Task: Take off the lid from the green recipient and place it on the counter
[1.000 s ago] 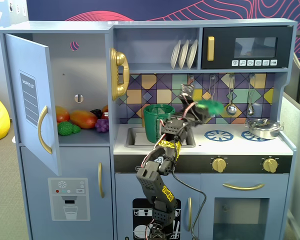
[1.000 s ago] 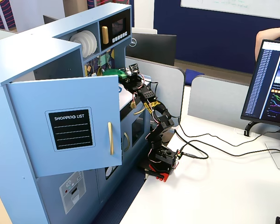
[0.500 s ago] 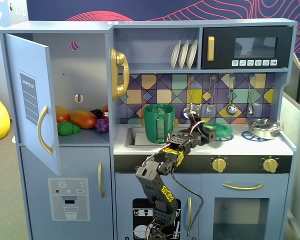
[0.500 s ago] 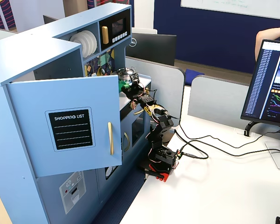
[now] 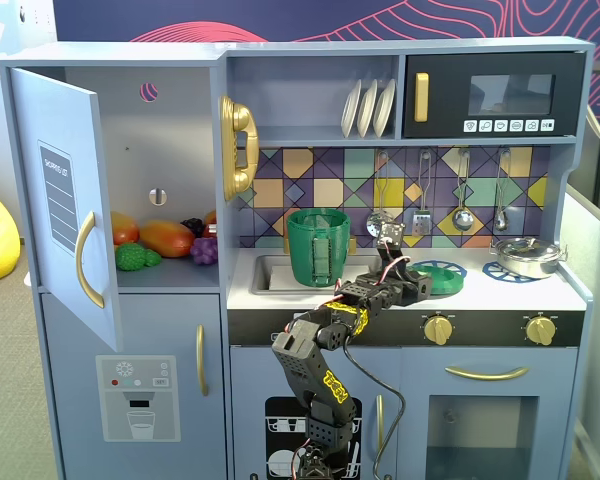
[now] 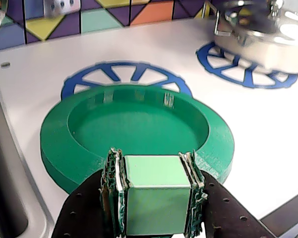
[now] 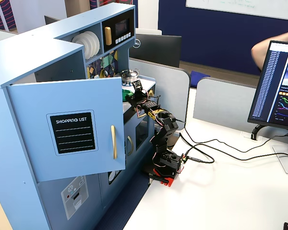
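The dark green lid (image 6: 139, 124) lies flat on the pale counter (image 6: 268, 148), over the left blue burner ring. My gripper (image 6: 155, 158) is shut on the lid's lighter green tab (image 6: 156, 198), which sits between both pads at the lid's near edge. In a fixed view the lid (image 5: 442, 277) is right of the sink, with the gripper (image 5: 416, 287) at its left edge. The green recipient (image 5: 318, 247) stands uncovered in the sink, its lighter strap facing front. In another fixed view the gripper (image 7: 130, 96) reaches over the counter; the recipient is hidden there.
A silver metal pan (image 5: 528, 256) sits on the right burner ring, also in the wrist view (image 6: 268, 34). The sink edge (image 6: 10, 188) lies left of the lid. Utensils hang on the tiled back wall (image 5: 460, 190). The fridge door (image 5: 65, 210) stands open.
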Available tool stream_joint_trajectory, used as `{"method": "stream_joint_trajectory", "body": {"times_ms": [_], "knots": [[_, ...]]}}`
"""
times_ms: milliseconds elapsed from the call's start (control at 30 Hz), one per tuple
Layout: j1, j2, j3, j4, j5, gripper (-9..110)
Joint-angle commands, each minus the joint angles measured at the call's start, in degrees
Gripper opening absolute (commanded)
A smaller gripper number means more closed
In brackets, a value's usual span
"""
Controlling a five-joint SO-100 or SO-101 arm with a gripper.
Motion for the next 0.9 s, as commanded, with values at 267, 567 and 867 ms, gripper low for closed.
{"method": "stream_joint_trajectory", "body": {"times_ms": [267, 567, 867], "knots": [[1.23, 2.72, -2.46, -1.05, 1.14, 32], [-1.14, 21.18, -14.77, 32.34, 5.19, 30], [-6.77, 44.21, 10.46, 60.64, 1.14, 20]]}}
